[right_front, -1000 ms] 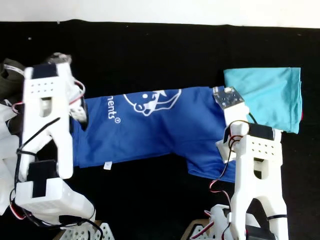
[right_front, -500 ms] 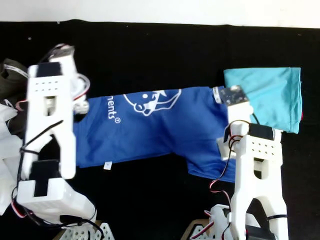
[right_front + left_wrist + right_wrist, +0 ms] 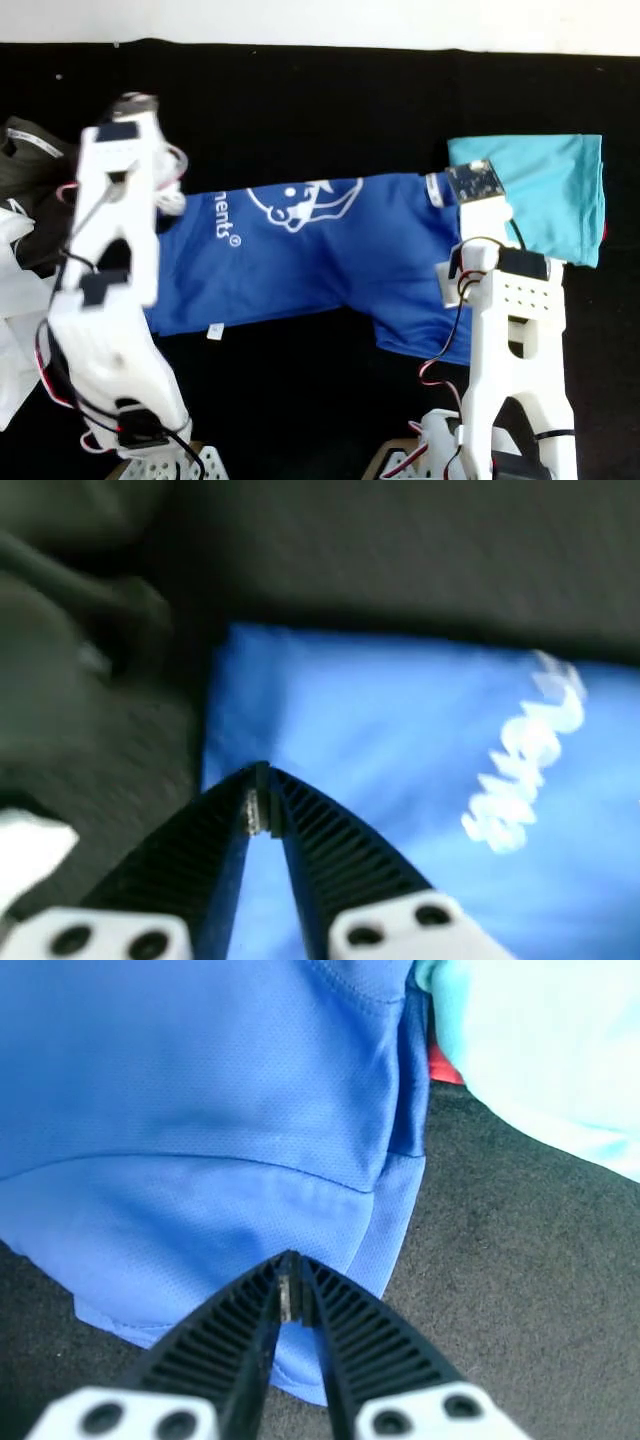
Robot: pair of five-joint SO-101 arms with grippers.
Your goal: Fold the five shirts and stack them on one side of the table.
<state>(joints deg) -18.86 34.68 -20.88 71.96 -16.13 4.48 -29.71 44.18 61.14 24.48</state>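
From the high view, a blue shirt (image 3: pixel 300 260) is lying spread out across the middle of the black table (image 3: pixel 350 100), with one sleeve reaching toward the near edge by the right arm (image 3: pixel 510 330). A white print (image 3: pixel 300 205), lettering plus a round emblem, is showing across the shirt's chest. A small white label (image 3: pixel 213 331) is sticking out at its hem, too small to read. A folded turquoise shirt (image 3: pixel 540 195) is sitting on the right side, touching the blue shirt's end. Dark garments (image 3: pixel 25 160) and a white cloth (image 3: pixel 15 300) are lying at the left edge beside the left arm (image 3: pixel 115 250), which is hanging over the blue shirt's left end.

In the left wrist view, the left gripper (image 3: pixel 260 805) is hovering over the edge of the blue shirt (image 3: pixel 400 750), with its jaws pressed together at the tips and no fabric visibly between them. The white lettering is appearing blurred and unreadable. The dark garments (image 3: pixel 70 680) are lying just beside the shirt's edge.

In the right wrist view, the right gripper (image 3: pixel 290 1295) is hanging above the blue shirt's hemmed sleeve (image 3: pixel 200 1110), its jaws together and gripping no cloth. The turquoise shirt (image 3: pixel 540 1040) is lying just beside the sleeve, and a sliver of red cloth (image 3: pixel 445 1065) is peeking out beneath it.
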